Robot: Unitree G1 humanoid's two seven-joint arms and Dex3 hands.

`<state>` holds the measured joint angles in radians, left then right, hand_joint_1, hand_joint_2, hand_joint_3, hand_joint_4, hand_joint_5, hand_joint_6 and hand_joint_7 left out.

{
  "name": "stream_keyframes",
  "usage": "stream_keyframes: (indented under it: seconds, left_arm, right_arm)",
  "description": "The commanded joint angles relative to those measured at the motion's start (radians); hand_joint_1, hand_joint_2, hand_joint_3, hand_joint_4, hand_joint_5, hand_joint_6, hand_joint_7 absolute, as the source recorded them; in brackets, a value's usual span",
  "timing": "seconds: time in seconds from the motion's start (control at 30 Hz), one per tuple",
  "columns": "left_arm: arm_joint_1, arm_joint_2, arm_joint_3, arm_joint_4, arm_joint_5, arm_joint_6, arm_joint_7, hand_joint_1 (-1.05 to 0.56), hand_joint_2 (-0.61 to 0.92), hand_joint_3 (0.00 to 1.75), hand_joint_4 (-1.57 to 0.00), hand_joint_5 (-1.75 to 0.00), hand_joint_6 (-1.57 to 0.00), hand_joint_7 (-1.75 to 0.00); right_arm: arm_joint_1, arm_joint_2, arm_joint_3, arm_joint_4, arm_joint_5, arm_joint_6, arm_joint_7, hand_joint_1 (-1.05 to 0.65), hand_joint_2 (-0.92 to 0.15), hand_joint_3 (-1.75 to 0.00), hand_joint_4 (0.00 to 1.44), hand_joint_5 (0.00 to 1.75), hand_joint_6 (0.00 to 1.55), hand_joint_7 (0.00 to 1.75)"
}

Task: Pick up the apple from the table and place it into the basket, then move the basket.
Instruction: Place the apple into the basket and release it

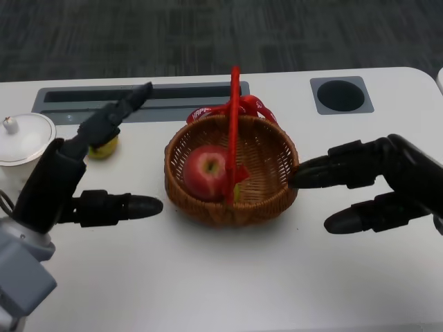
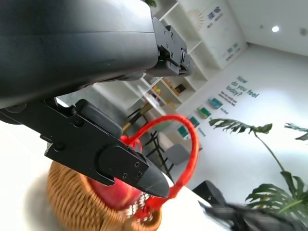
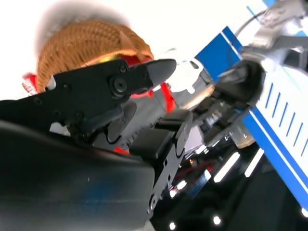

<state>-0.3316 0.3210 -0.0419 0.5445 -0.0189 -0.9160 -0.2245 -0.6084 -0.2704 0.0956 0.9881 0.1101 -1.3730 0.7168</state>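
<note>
A red apple (image 1: 205,170) is sitting inside a wicker basket (image 1: 266,195) with a red handle (image 1: 234,117) at the middle of the white table (image 1: 208,277). The left hand (image 1: 97,166) and right hand (image 1: 370,183) are flanking it, fingers spread, holding nothing; a right fingertip is reaching the basket rim. Wall lettering in the left wrist view is reading "How do you feel today?". Bare tabletop is lying open toward the near edge.
</note>
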Motion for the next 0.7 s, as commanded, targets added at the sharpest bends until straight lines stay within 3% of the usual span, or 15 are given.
stream_keyframes:
  seconds: [0.03, 0.2, 0.37, 0.57, 0.7]
  left_arm:
    - [0.081, 0.023, 0.024, -0.088, -0.019, 0.035, -0.021, -0.63, 0.74, 0.00, -0.30, -0.04, -0.34, -0.03]
    - [0.181, 0.048, 0.037, -0.188, -0.070, 0.080, -0.080, -0.62, 0.72, 0.00, -0.38, -0.04, -0.40, -0.03]
    - [0.230, 0.061, 0.052, -0.234, -0.116, 0.095, -0.138, -0.59, 0.69, 0.00, -0.56, -0.08, -0.53, -0.05]
    - [0.265, 0.064, 0.067, -0.264, -0.115, 0.093, -0.161, -0.55, 0.68, 0.00, -0.67, -0.06, -0.63, -0.05]
    - [0.280, 0.060, 0.069, -0.282, -0.112, 0.101, -0.164, -0.53, 0.68, 0.00, -0.70, -0.05, -0.66, -0.04]
  right_arm:
    - [-0.078, -0.015, 0.006, 0.088, -0.093, 0.011, -0.035, -0.63, -0.92, -0.11, 0.75, 0.00, 0.68, 0.00]
    - [-0.151, -0.011, 0.021, 0.182, -0.249, 0.057, -0.144, -0.69, -0.92, -0.07, 0.71, 0.00, 0.63, 0.00]
    - [-0.201, -0.034, 0.082, 0.205, -0.463, 0.117, -0.345, -0.73, -0.89, -0.02, 0.64, 0.00, 0.57, 0.00]
    - [-0.287, -0.069, 0.258, 0.228, -0.799, 0.205, -0.715, -0.84, -0.86, -0.01, 0.53, 0.00, 0.45, 0.00]
    - [-0.343, -0.070, 0.376, 0.262, -0.943, 0.259, -0.890, -0.89, -0.85, 0.00, 0.53, 0.00, 0.46, 0.01]
